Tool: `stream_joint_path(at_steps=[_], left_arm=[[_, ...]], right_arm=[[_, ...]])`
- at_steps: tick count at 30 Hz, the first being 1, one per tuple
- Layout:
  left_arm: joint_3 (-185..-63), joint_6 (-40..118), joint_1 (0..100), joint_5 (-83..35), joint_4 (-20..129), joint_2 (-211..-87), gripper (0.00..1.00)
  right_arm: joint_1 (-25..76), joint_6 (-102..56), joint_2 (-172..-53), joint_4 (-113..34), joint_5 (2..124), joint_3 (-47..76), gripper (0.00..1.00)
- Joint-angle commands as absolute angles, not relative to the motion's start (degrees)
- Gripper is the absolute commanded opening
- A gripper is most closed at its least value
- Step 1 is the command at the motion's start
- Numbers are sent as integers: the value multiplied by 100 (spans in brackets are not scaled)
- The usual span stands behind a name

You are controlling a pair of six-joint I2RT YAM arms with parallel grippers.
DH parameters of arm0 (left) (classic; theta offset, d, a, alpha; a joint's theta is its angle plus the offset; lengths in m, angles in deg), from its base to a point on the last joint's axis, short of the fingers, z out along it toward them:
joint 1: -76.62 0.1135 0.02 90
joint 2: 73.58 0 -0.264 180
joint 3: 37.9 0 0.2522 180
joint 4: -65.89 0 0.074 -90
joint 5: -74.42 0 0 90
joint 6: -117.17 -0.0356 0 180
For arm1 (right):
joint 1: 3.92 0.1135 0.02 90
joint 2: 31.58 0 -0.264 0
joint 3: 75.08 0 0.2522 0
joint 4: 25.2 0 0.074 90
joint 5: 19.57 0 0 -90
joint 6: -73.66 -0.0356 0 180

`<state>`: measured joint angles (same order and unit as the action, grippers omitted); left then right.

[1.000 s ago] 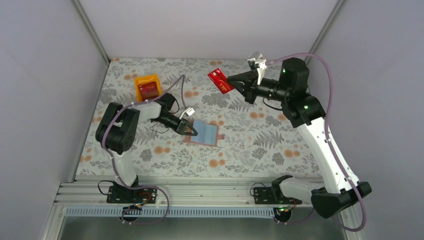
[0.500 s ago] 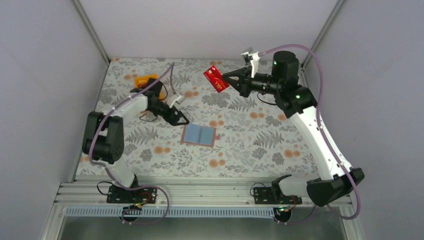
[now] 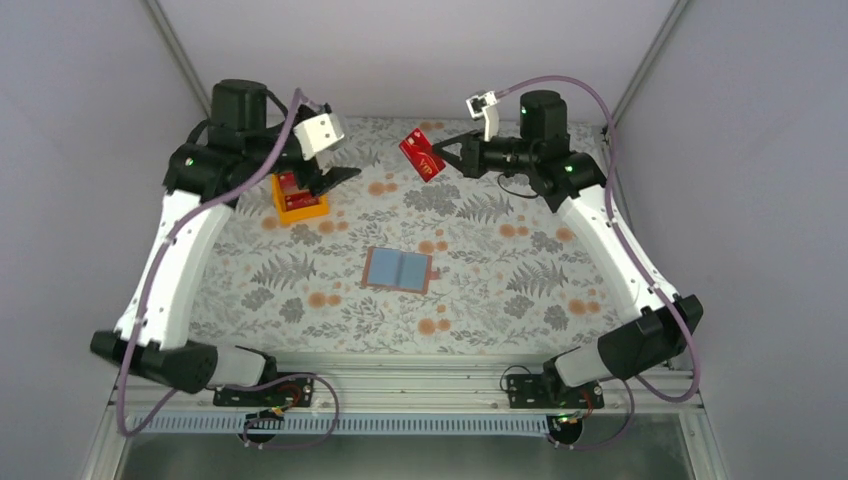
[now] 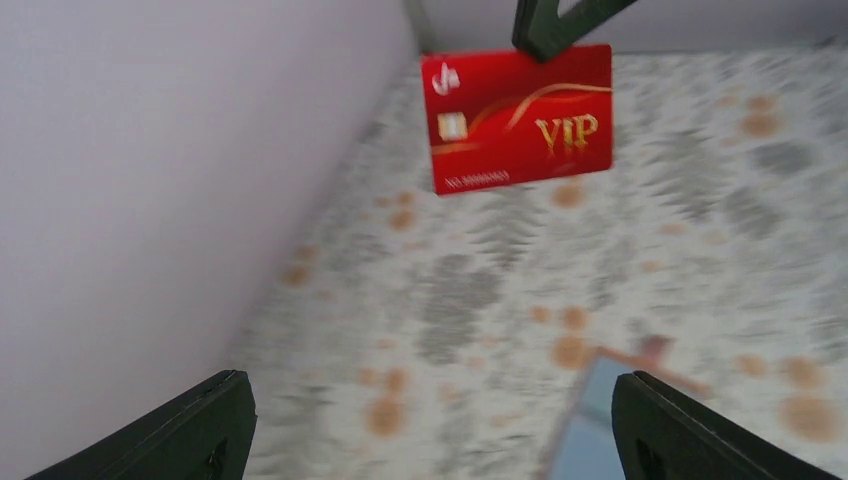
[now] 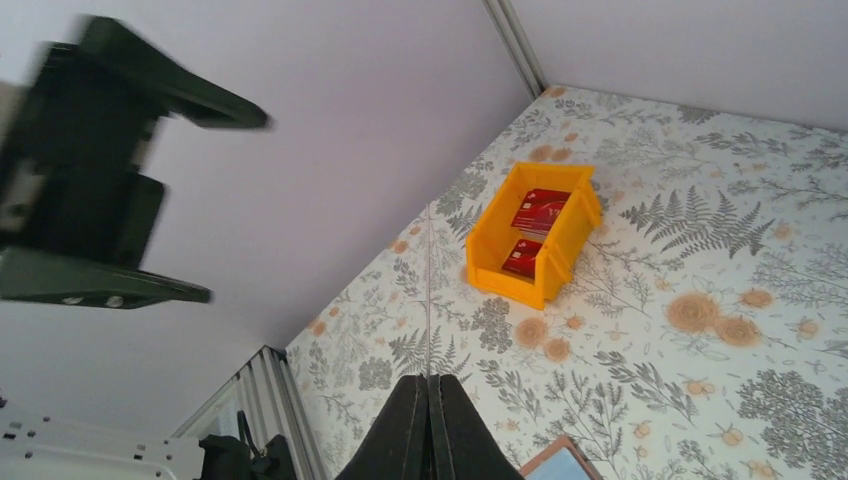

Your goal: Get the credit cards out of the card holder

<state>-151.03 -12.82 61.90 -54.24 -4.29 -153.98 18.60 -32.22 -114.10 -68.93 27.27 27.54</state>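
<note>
The card holder [image 3: 398, 270] lies open on the flowered table, blue lining up; its edge also shows in the left wrist view [image 4: 600, 425] and the right wrist view [image 5: 560, 463]. My right gripper [image 3: 441, 160] is shut on a red credit card [image 3: 420, 152] held high over the far middle of the table. That card [image 4: 515, 118] faces the left wrist camera, and shows edge-on [image 5: 428, 300] above the shut right gripper [image 5: 428, 382]. My left gripper [image 3: 335, 178] hangs open and empty in the air by the orange tray, its fingers [image 4: 205, 430] wide apart around the left gripper's gap [image 4: 430, 435].
The orange tray [image 3: 300, 210] stands at the far left of the table with red cards [image 5: 540, 210] inside it. Grey walls close in the left, back and right sides. The left gripper [image 5: 95, 180] looms at the left of the right wrist view.
My left gripper has opened, let go of the card holder and risen back-left to beside the tray. The right gripper has carried the red card slightly left and farther back.
</note>
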Motion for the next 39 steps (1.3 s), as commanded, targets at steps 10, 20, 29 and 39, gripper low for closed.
stream_joint_path(at_steps=[10,20,29,39], left_arm=[[-13168,-7573,5203,-2423,3867,-13151,89],[-10205,-13266,5202,-5393,6948,-12108,95],[-9832,-13171,5201,-4539,6425,-12050,89],[-9978,-12827,5206,-3975,6258,-12004,35]], right_arm=[[2231,-3830,-11742,-6899,2285,3568,4],[2703,-4116,-11899,-6688,2071,3868,4],[3339,-4558,-12039,-6112,1970,3925,4],[3530,-4570,-12338,-6084,1754,3952,4]])
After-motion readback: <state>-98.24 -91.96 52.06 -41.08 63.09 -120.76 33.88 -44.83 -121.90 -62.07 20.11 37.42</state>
